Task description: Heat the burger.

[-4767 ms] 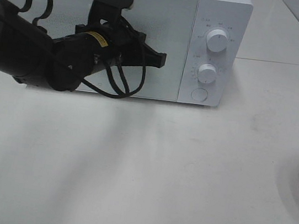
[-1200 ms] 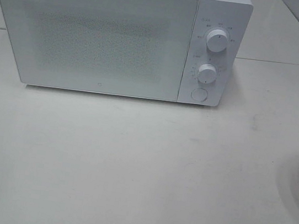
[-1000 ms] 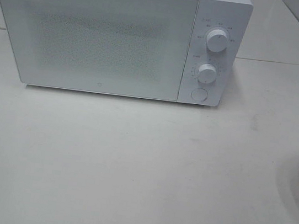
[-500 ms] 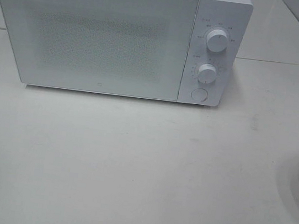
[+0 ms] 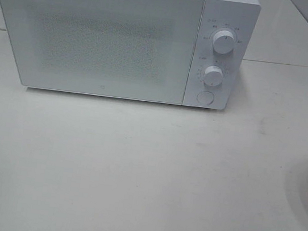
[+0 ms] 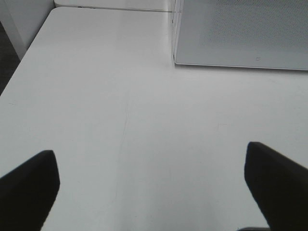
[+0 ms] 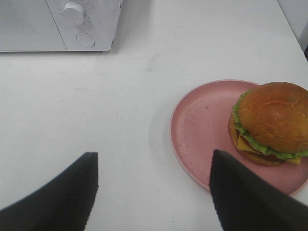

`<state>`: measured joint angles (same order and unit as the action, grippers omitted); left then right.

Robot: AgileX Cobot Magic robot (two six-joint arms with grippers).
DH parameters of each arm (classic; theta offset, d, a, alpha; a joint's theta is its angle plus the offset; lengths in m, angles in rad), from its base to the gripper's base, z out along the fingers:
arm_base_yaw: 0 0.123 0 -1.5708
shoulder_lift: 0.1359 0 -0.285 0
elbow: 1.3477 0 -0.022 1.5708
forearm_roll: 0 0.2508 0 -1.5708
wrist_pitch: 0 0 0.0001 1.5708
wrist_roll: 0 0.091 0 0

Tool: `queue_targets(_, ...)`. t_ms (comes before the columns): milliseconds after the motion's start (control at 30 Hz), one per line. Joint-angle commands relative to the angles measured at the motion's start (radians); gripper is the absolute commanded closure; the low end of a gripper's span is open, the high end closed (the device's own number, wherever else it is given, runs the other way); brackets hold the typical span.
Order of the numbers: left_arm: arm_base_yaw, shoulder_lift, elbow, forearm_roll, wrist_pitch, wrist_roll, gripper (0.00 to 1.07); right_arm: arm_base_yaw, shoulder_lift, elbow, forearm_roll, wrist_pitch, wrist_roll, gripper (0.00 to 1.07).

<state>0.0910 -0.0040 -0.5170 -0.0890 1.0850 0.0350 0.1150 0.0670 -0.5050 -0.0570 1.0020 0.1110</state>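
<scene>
- Both grippers empty: left gripper (image 6: 151, 190) jaws spread wide over bare table (image 5: 135, 170), nothing between them; right gripper (image 7: 154, 192) jaws parted, also gripping nothing.
- Burger (image 7: 269, 122) sits on the pink plate (image 7: 202, 125), lower right of the right wrist frame, pushed to the plate's far-right side, partly cut by the frame edge. Not touched by either gripper.
- Overhead view: only a sliver of the plate shows at the right edge, burger out of frame.
- Orientation: burger upright, bun dome up, lettuce and cheese frill around the side. Roughly round, no real long axis; stack axis is vertical.
- Microwave (image 5: 119, 36) at upper left and centre of the overhead frame, door (image 5: 96, 38) shut, two knobs and round button (image 5: 204, 97) on its right panel.
- Risk: door is closed, so carrying the burger over first would leave nowhere to put it; likely needs the button pressed.
- Risk: squeezing the soft bun could crush it or slide layers apart; a side grip on a glossy dome may slip.
- Risk: burger sits off-centre, so lifting the plate by its rim could tip it.
</scene>
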Motion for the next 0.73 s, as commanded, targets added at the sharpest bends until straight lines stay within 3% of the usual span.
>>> queue_targets(33,0.004,-0.025,0.001,-0.005,-0.015,-0.006,0.04,-0.006,-0.007,0.002,-0.001,-0.008,0.007,0.43)
queue_targets(733,0.004,-0.025,0.001,-0.005,-0.015,-0.006,0.04,-0.006,-0.007,0.002,-0.001,-0.008,0.007,0.43)
